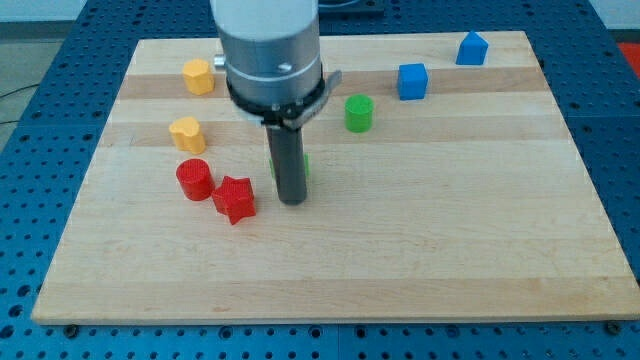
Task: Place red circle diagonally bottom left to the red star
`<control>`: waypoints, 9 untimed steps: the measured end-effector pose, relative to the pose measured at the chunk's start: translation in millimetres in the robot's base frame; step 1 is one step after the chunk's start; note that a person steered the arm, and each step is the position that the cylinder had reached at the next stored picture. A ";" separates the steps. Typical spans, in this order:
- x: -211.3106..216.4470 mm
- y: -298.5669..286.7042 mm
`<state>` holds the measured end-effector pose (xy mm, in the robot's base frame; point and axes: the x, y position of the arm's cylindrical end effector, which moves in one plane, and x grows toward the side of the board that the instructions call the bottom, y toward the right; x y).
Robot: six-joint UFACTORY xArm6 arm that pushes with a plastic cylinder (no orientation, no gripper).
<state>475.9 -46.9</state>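
The red circle point(195, 179) stands on the wooden board point(420, 250), left of centre. The red star point(234, 199) lies just to its lower right, touching or nearly touching it. My tip point(291, 200) rests on the board a short way to the right of the red star, apart from it. The rod hides most of a green block point(303, 163) behind it; only a sliver of green shows.
A yellow block point(198, 76) lies near the top left and a yellow heart-like block point(186, 133) below it. A green cylinder point(358, 113) stands above centre. A blue cube point(412, 81) and a blue block point(472, 48) lie at the top right.
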 end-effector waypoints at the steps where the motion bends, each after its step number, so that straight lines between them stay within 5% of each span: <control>1: -23.3 11.4; 4: 57.3 -32.9; 8: 46.2 -110.0; 9: 26.0 -90.4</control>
<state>502.0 -137.3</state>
